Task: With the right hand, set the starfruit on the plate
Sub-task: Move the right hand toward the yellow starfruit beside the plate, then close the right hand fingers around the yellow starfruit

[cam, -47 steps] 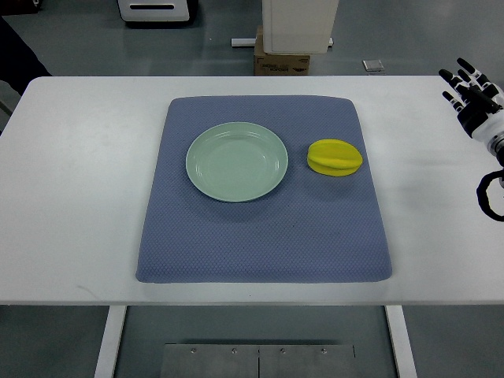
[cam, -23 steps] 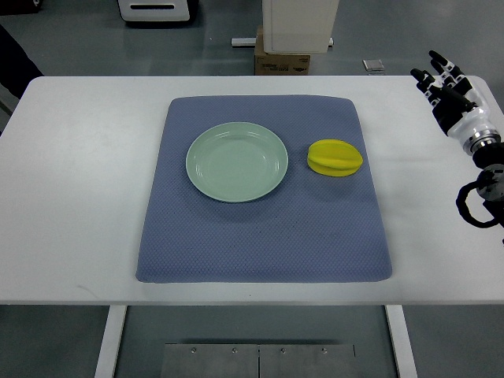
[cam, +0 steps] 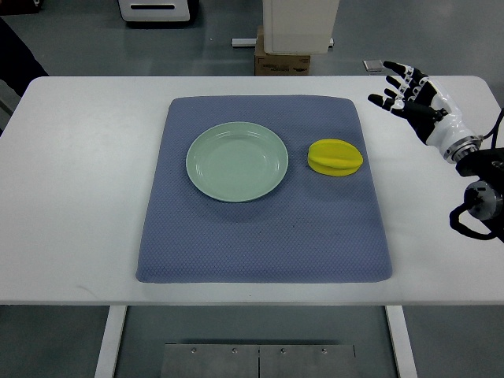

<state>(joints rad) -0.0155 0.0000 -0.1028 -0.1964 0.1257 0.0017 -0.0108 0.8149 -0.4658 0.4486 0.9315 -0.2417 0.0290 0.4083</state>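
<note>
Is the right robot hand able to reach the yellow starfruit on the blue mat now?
Probably yes: the right robot hand, fingers spread, hovers beyond the blue mat, and nothing stands between it and the yellow starfruit.

A white table (cam: 71, 189) with rounded corners fills most of the view, and everything else sits around it. On its middle lies a blue-grey textured mat (cam: 260, 236). Beyond the table's far edge the floor (cam: 87, 43) is smooth grey concrete. There, a white cabinet-like unit (cam: 299, 24) stands over a brown cardboard box (cam: 282, 63), just behind the table's far edge. To the left of that, a white machine base with a dark slot (cam: 153, 9) is cut off by the frame. Below the table's near edge, 2 white legs (cam: 110, 342) frame a grey metal plate (cam: 258, 361). Light is even and soft.
</note>
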